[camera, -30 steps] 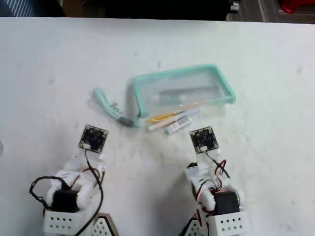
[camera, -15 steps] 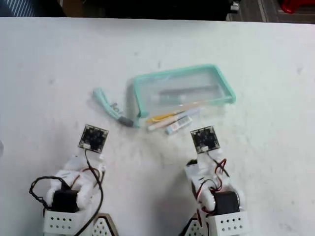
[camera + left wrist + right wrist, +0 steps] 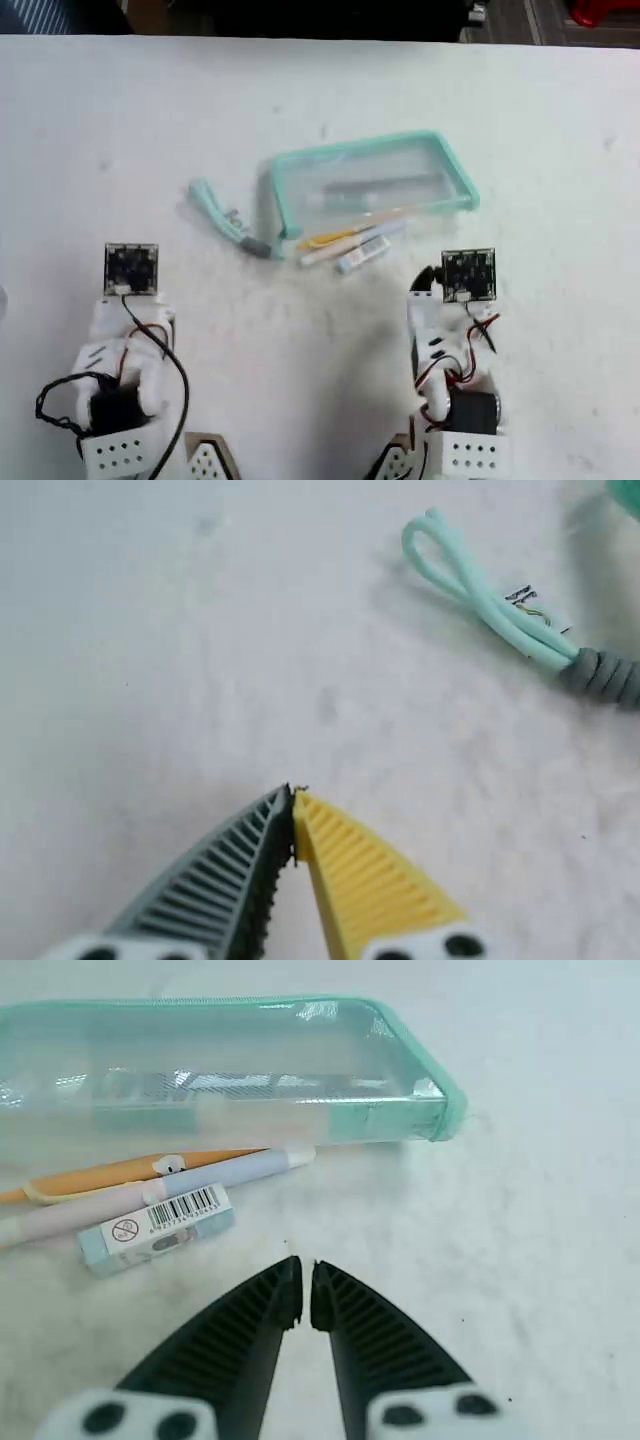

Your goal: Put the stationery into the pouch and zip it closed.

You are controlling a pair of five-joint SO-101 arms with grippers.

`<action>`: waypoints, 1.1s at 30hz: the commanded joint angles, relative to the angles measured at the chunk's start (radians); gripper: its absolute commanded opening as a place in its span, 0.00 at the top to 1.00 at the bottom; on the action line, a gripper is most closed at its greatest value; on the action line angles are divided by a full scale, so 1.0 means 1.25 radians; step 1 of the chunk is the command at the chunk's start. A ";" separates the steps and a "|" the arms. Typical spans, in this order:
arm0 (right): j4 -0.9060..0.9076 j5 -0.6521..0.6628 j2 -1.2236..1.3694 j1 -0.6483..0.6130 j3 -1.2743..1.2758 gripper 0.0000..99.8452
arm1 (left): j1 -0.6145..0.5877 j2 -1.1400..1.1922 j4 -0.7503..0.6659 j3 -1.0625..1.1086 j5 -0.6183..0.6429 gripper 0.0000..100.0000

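Note:
A clear pouch with a mint-green rim [image 3: 372,183] [image 3: 230,1060] lies flat mid-table, nothing showing inside it. Its mint strap [image 3: 215,208] [image 3: 480,590] trails off to the left, ending in a loop. Along the pouch's near edge lie an orange pen [image 3: 330,238] [image 3: 120,1171], a lilac pen [image 3: 180,1185] and a pale blue eraser [image 3: 362,254] [image 3: 155,1230]. My left gripper [image 3: 292,802] is shut over bare table, near of the strap. My right gripper [image 3: 302,1278] is shut too, just near and right of the eraser.
The white table [image 3: 520,110] has free room on every side of the pouch. The table's far edge meets a dark floor at the back. Both arm bases [image 3: 120,420] [image 3: 455,420] stand at the near edge.
Both arms have swung outward: the left arm's wrist has moved left and slightly away, the right arm's wrist has moved right. The pouch and stationery have not moved.

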 commanded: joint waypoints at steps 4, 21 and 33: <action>0.051 0.252 -0.004 0.003 0.007 0.98 | -0.007 -0.007 0.068 -0.053 -0.007 0.98; 0.129 0.308 -0.004 -0.171 -0.280 0.98 | 0.008 -0.007 0.080 -0.069 -0.217 0.98; 0.077 0.381 0.273 -0.443 -0.540 0.98 | -0.152 -0.008 0.015 -0.069 -0.107 0.98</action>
